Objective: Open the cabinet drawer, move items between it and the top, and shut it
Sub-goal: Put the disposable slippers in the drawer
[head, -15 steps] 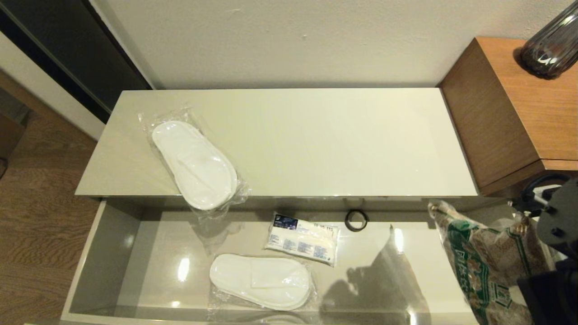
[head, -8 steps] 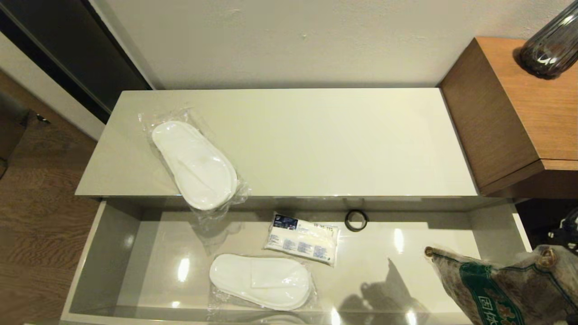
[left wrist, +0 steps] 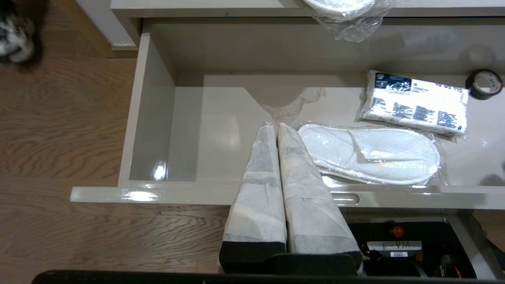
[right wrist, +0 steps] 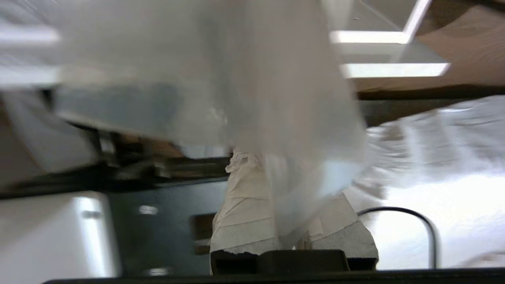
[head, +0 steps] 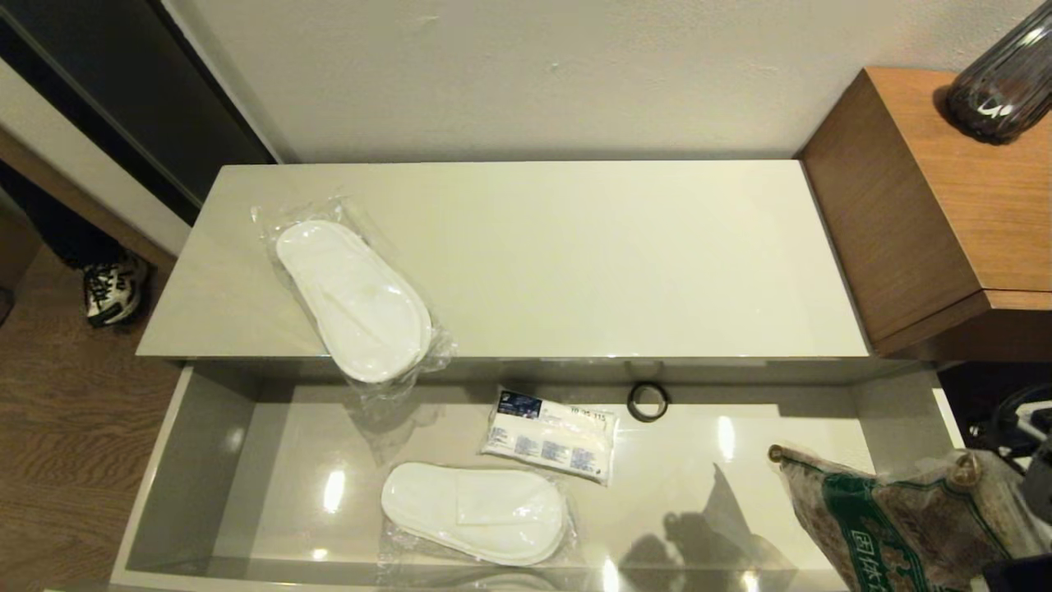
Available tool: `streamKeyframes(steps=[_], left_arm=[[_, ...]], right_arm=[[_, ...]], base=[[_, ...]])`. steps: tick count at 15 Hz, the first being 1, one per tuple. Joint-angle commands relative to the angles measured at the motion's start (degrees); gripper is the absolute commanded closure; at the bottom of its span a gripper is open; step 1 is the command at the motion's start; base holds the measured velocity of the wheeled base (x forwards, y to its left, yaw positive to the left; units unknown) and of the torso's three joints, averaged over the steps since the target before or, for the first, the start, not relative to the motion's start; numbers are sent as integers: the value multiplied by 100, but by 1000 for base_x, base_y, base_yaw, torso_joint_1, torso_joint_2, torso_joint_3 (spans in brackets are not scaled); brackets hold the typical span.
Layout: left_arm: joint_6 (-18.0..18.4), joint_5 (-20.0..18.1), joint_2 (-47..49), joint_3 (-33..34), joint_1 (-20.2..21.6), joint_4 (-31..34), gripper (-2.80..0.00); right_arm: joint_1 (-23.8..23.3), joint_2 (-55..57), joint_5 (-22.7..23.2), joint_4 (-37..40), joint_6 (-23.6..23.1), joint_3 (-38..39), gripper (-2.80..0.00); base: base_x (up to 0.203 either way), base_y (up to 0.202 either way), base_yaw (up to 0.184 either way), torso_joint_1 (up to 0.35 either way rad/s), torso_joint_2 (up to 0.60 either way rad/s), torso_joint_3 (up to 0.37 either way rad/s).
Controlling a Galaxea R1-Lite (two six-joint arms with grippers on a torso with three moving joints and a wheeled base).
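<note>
The right gripper [right wrist: 276,185] has its cloth-wrapped fingers [right wrist: 240,221] pinched together on a fold of clear plastic, the edge of the grain bag [head: 896,518]; the right wrist view is mostly a smear of that plastic, so just how much of it sits between the fingers is hard to make out. From the head view the gripper itself is only partly in view at the lower right corner, and the grain bag, brown with a green label, hangs at the right end of the drawer [head: 189,460] with its lower part cut off by the picture's edge; whether it touches the grey lining I cannot tell. The left gripper [left wrist: 276,128] is parked in front of the drawer's front rim, its two wrapped fingers pressed flat together with nothing between them. The drawer stands pulled wide open. Inside it one slipper pair [head: 474,511] in its plastic lies near the front rim, about the middle, with a small white packet [head: 549,434] with blue print just behind it and a small black ring [head: 648,401] near the back, partly in the shadow under the top [head: 575,247]. A second slipper pair [head: 353,300] lies on the top towards its left, its toe end and loose wrapper poking out over the open drawer. To the right stands a wood-grain cube [head: 945,205] bearing a dark ribbed vase [head: 1001,82], which is cut off at the corner.
</note>
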Motion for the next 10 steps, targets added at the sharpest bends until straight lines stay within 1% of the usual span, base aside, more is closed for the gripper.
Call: streamKeyframes(steps=[1,2,4,5,6,8,9,10], left_arm=[[2,-1,7,1,4,-5,0],[2,-1,7,1,-4,-5,0],[2,-2,7,1,4,-5,0],[2,-1,7,1,-4,-5,0],[2,-1,7,1,4,-5,0],[2,-2,7,1,-3,-5,0],[2,-3,7,1,1,-5,0],[2,-7,7,1,-2,-5,0]], right_arm=[[-347,222,-1,-130,-68,-89,0],[-577,304,-49,-349,-274,-100,0],[-1509,569,-89,-727,-855,-420,0],[-1856,727,-100,-1007,-966,-369,0],[-2030,762,-81,-1228,-1001,-125,0],[-2248,811,44,-1929,-1037,866,0],[-2330,852,166,-2541,-1054,1349,0],[-2448,950,332,-3389,-1068,1750,0]], base=[[0,0,0,0,0,0],[0,0,0,0,0,0],[0,0,0,0,0,0],[0,0,0,0,0,0],[0,0,0,0,0,0],[0,0,0,0,0,0],[0,0,0,0,0,0],[0,0,0,0,0,0]])
